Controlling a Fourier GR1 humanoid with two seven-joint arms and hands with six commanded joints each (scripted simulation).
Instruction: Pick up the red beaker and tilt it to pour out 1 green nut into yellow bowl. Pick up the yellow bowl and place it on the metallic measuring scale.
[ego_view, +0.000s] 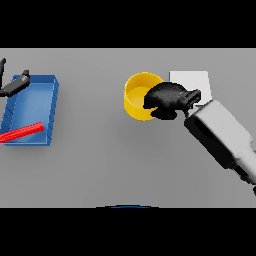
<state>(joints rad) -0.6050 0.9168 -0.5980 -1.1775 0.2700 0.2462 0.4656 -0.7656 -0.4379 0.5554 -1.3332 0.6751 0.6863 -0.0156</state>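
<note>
Right hand (167, 99): a dark hand at the end of a white and grey forearm entering from the lower right. It sits over the right-hand rim of the yellow bowl (136, 95), fingers curled down across the rim toward the bowl's hollow, so that the hand appears to clasp the bowl's wall; the thumb side is hidden, and the exact grip cannot be made out.

Yellow bowl: upright on the grey table (115, 160), a little right of centre and toward the far side. Its inside shows plain yellow where it is not covered by the hand.

Metallic measuring scale (196, 80): a pale square plate just right of the bowl and partly behind the hand and wrist. Bowl and scale lie side by side; the bowl is not on the plate.

Blue tray (52, 100): a rectangular bin at the far left of the table, well apart from the bowl.

Red beaker (22, 132): lying on its side in the near part of the tray, cut off by the left edge.

Left hand (15, 84): dark, at the tray's far left corner, its fingers indistinct.
</note>
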